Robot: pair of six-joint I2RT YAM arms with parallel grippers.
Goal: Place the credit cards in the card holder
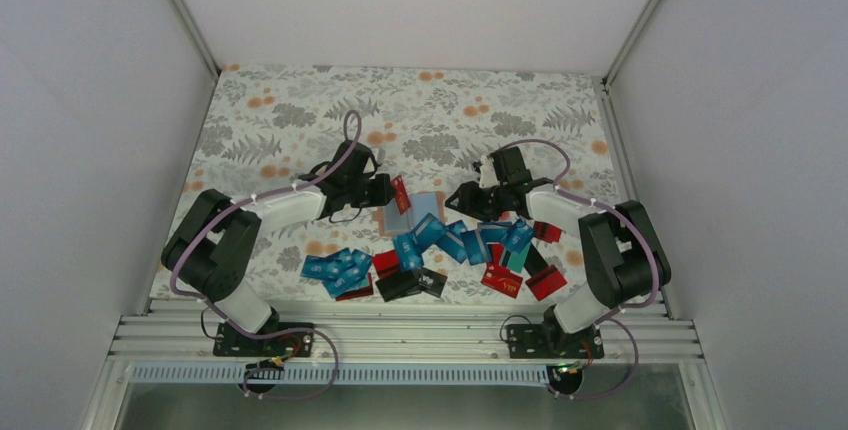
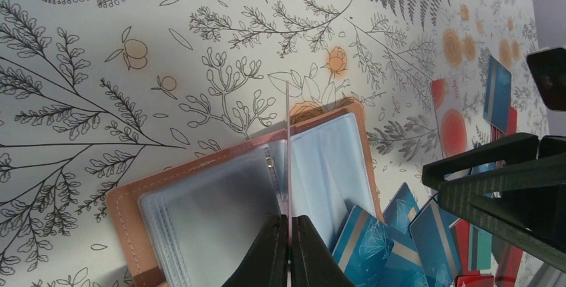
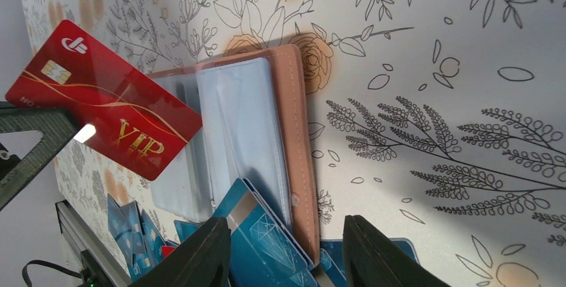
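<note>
One floral table (image 1: 300,120), two arms, and one messy heap of credit cards (image 1: 430,235) near the front, too overlapped to count. One card holder (image 2: 200,200) lies open just behind the heap. The left gripper (image 2: 289,223) pinches one red VIP card (image 3: 107,100) on edge over it. The right gripper (image 3: 287,233) has its jaws spread over some blue cards.

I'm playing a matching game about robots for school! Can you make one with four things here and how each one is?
1. red VIP card
2. card holder
3. blue cards
4. right gripper

A. lying open, clear sleeves showing
B. fingers apart
C. pinched in the left gripper
D. spread in a messy heap

Pairs: 1-C, 2-A, 3-D, 4-B
</note>
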